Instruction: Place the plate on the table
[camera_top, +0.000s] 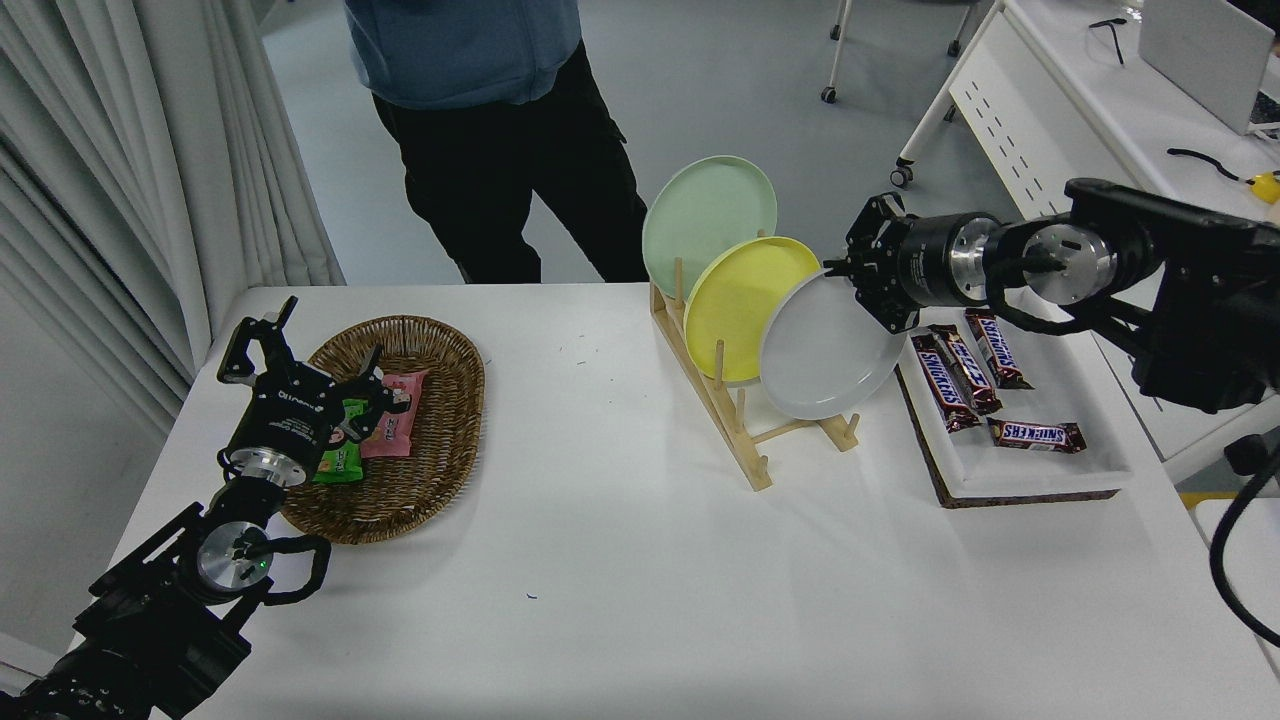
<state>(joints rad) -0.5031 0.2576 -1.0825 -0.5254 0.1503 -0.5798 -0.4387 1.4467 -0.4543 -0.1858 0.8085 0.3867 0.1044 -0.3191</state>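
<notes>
Right gripper (862, 285) has its fingers clamped on the upper right rim of the grey-white plate (830, 350); the plate hangs tilted, face toward the camera, down and to the left of the fingers, lower edge above the front slot of the wooden dish rack (745, 430) and, as far as this angle shows, clear of its pegs. Can't confirm a gap between its left edge and the yellow plate (735, 305) — they overlap in view, may be touching or just beside. The mint-green plate (705, 215) stands in the slot behind that. The key relation: the plate's disc is near upright while the bench (620, 580) is flat, so the wrist has to roll it level before lowering. Open bench lies toward the camera and left of the rack; to the right the white tray (1040, 465) with Snickers bars (955, 365) sits directly under the arm, so setting down there is blocked. The rack base pegs are the likely snag if the plate drops too early. Left gripper (300, 365) is parked at lower left over the wicker basket (440, 440) holding snack packets (385, 425), fingers spread, holding nothing, well apart from the plate. A person (500, 130) stands at the far side, not reaching in.
</notes>
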